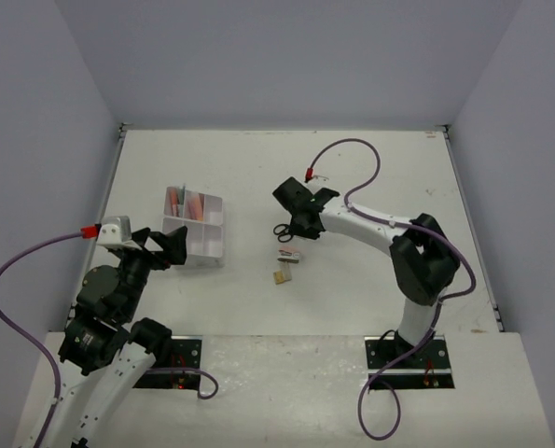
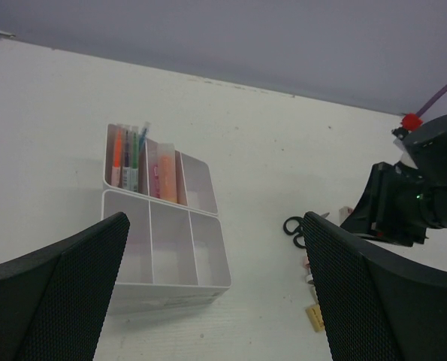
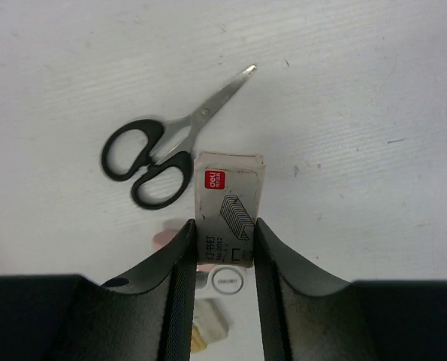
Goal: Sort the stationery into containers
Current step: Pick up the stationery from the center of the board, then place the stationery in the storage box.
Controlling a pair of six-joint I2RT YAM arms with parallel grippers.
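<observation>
The left jaws stand wide apart with nothing between them, hovering at the near left corner of the clear organiser box (image 2: 170, 295), which sits on the left half of the white desk (image 1: 398, 168). In its far row, orange and green markers (image 2: 125, 158) lie in the leftmost compartment, and a pink-orange bar (image 2: 165, 177) lies in the one next to it.

Toward the middle of the desk, well apart from the organiser, a tan eraser (image 1: 282, 277) lies nearest the arm bases. Just beyond it lie a small white piece (image 3: 225, 282) and a pink eraser (image 3: 163, 239), close together.

Farther on, the right jaws are clamped on a small staple box (image 3: 229, 210), one pad against each long side, its red label facing up. I cannot tell whether the box still touches the desk. Just beside it lie the black-handled scissors (image 3: 159, 158), flat on the desk, blades shut and pointing away from the jaws.
</observation>
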